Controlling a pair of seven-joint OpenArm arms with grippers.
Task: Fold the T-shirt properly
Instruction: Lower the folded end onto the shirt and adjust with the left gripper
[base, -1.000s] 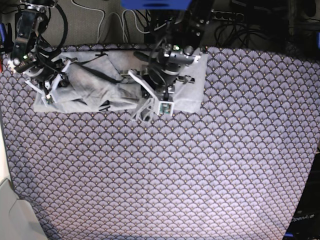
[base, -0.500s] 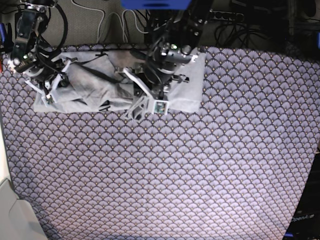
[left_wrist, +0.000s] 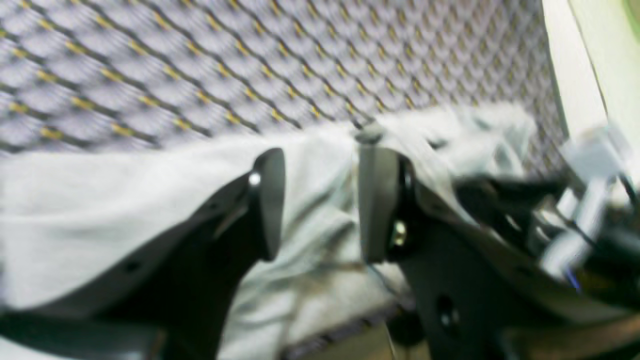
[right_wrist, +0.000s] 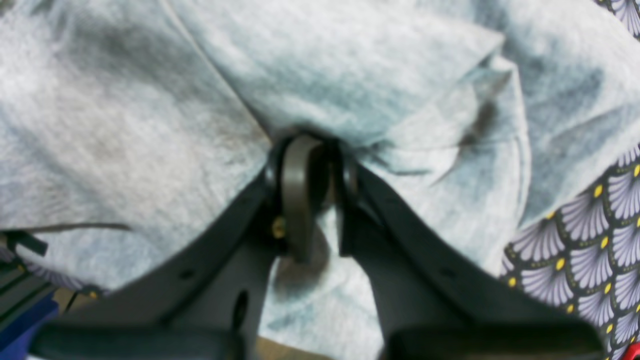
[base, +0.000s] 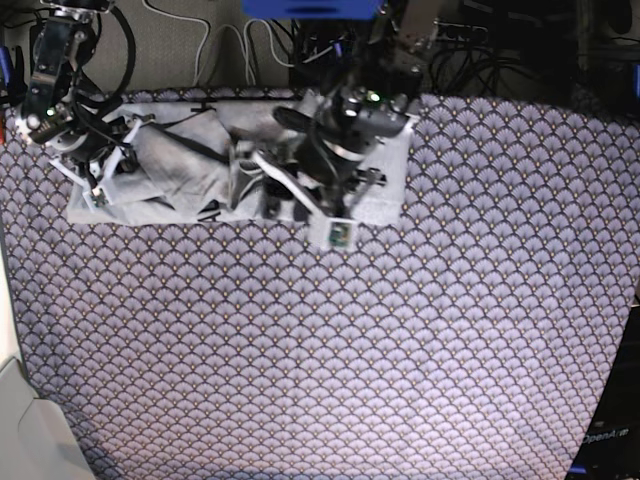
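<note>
The light-grey T-shirt (base: 170, 175) lies bunched along the far edge of the table, on the scallop-patterned tablecloth (base: 350, 340). My left gripper (base: 272, 192) hovers over the shirt's middle. In the left wrist view its jaws (left_wrist: 320, 200) stand open, with creased T-shirt fabric (left_wrist: 100, 200) below them and nothing held. My right gripper (base: 108, 180) is at the shirt's left end. In the right wrist view this gripper (right_wrist: 320, 195) is shut on a pinched fold of the T-shirt (right_wrist: 125, 125). No lettering shows on the shirt.
Cables and power strips (base: 230, 50) hang behind the table's far edge. A white surface (base: 20, 420) sits off the front left corner. Dark equipment (base: 610, 440) stands at the front right. Patterned tablecloth (right_wrist: 600, 225) shows beside the shirt's edge.
My left gripper has opened and let go of the shirt fabric, and its wrist has swung back and turned. The right arm has held still, still pinching the shirt.
</note>
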